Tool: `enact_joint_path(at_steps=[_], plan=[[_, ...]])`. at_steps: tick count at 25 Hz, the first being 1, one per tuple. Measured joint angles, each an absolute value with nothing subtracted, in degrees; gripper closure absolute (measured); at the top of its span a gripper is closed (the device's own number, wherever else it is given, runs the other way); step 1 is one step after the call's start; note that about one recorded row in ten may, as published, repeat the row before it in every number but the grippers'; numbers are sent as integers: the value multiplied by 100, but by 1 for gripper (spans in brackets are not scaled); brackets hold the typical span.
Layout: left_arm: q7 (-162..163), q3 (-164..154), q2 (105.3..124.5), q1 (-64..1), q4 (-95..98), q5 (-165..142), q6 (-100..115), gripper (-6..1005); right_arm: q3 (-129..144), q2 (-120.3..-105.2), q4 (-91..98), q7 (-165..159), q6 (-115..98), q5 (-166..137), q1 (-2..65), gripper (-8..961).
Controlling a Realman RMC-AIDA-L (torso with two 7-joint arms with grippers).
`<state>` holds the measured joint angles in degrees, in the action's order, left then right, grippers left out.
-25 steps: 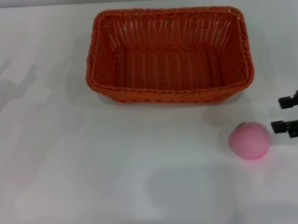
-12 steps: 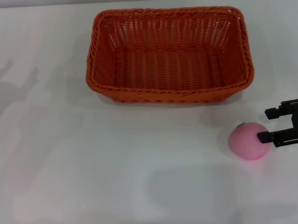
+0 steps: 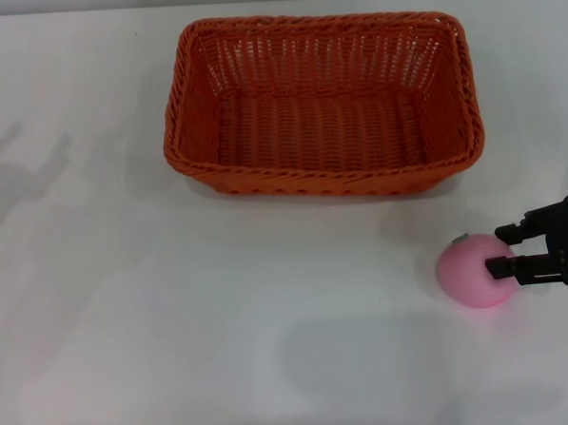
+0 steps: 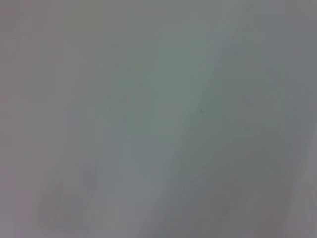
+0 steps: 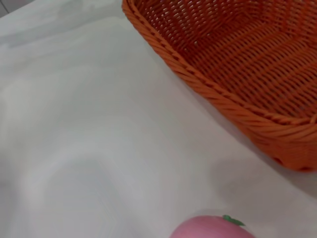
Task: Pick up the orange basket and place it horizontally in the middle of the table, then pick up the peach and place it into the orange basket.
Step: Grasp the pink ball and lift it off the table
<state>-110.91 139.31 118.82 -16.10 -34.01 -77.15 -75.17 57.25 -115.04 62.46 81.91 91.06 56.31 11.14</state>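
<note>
Head view:
Basket: the orange basket (image 3: 322, 106) sits lengthwise across the far middle of the table (image 3: 175, 313), open side up, nothing in it.
Peach: the peach (image 3: 475, 271) lies on the table near the basket's right front corner, apart from it, a small dark stem spot on its top.
Right gripper: the right gripper (image 3: 502, 249) reaches in from the right edge, jaws spread; the near finger overlaps the peach's right side, the far one stands just past its top edge. Whether either pad touches the fruit is hard to say.
Left gripper: only a dark scrap at the far left edge; cannot tell its state.

Left wrist view:
Content: plain grey blur, nothing to pick out.

Right wrist view:
Peach: close under the camera, green stem spot showing.
Basket: its braided rim and one corner lie beyond the peach, bare table between them.
</note>
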Motion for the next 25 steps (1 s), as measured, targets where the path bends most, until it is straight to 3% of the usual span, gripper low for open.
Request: enact_joint_path(at_steps=[5,15,25], plan=[[-11092,13941,11882,-1581,-3401,-7715,-7562,195,5797,-11504,6244,8259,9110,5629,1112,329],[-11092,13979,11873,-1531,-3401,-7720,-7598,202,5940,-11505,6267,8334,9158,5787,1118,731],[-11091,13979,11865,-1503,-3435,-7719,-7597,207,5781,-11491,6497,8444,9730,6470,1090,843]])
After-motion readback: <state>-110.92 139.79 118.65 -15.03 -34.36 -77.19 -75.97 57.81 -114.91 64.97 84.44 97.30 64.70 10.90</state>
